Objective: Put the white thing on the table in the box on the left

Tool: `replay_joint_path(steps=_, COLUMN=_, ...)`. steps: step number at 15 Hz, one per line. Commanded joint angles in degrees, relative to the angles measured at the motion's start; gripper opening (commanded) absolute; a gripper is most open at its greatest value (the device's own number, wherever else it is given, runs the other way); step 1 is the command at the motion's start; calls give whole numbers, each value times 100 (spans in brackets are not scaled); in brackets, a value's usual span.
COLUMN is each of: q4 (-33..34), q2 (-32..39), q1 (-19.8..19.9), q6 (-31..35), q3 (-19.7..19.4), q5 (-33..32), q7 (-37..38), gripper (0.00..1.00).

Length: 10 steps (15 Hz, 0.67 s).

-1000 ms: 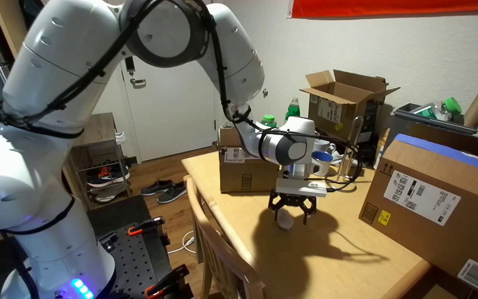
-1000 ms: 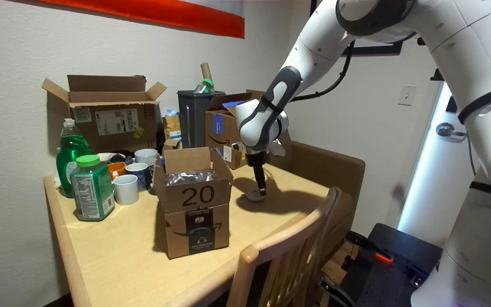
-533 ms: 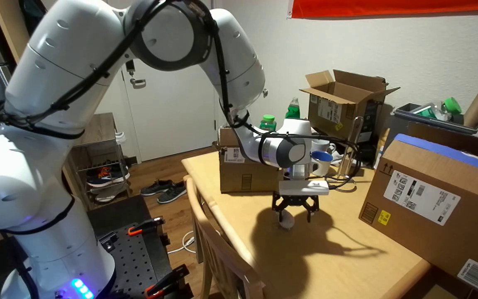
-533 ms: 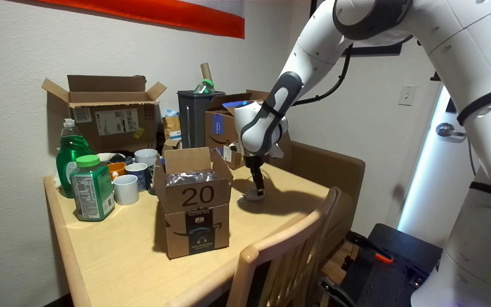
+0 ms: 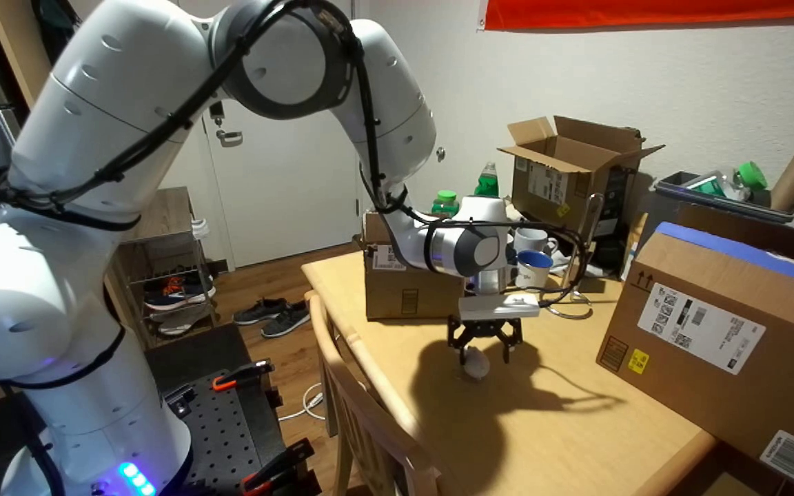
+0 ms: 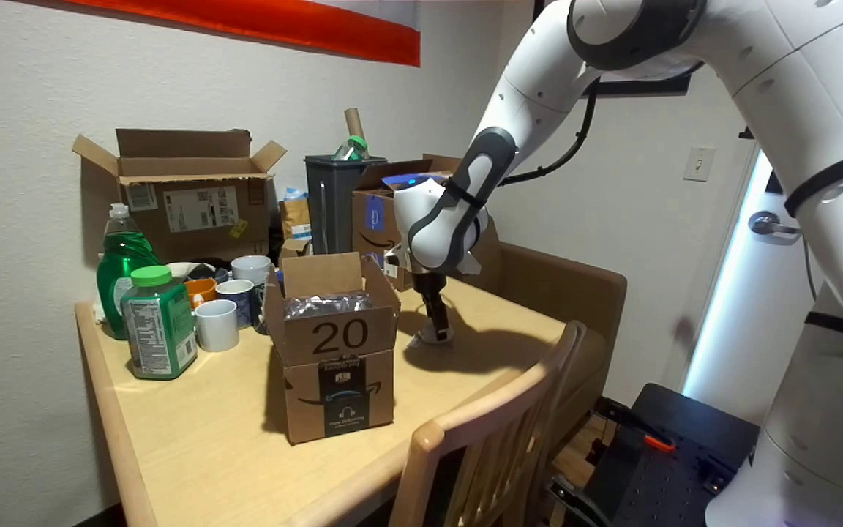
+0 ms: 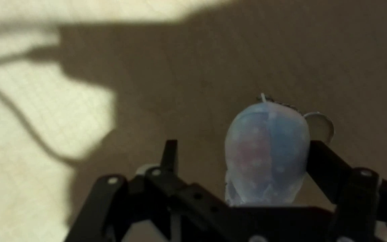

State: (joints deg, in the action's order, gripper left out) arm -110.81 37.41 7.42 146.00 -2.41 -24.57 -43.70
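The claw (image 5: 484,357) points down at the surface (image 5: 562,455) with its fingers (image 7: 329,169) spread wide, and the white thing (image 7: 265,154) lies between them. In the wrist view it sits right by one finger, though I cannot tell whether they touch; a clear gap separates it from the opposite finger. It is a rounded lump, faintly pink and blue in places, with a thin metal ring (image 7: 332,125) just beside its upper end. In both exterior views it rests on the surface, in shadow, well in from the edge where the wooden chair (image 6: 498,399) stands. Farther off, near that same edge and toward its far corner in an exterior view, is the box (image 5: 411,300), flaps up, silvery wrapping (image 6: 328,304) showing inside. Beyond it, toward the edge along the wall (image 5: 611,83), come several mugs (image 6: 216,326), then a green-lidded jar (image 6: 158,326) and a green bottle (image 6: 123,267) near the left corner in an exterior view. A taller carton (image 5: 555,172) with spread flaps stands farther back, at the wall side.
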Motion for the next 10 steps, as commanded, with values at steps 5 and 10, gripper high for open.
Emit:
replay_joint_path(steps=5, q4=-53, q2=52, q1=120, q6=146, q3=31, q5=5, q7=-168, gripper=48)
replay_joint_path(steps=10, q4=-162, q2=-84, q1=79, q6=107, q3=9, q5=7, q7=-65, gripper=8)
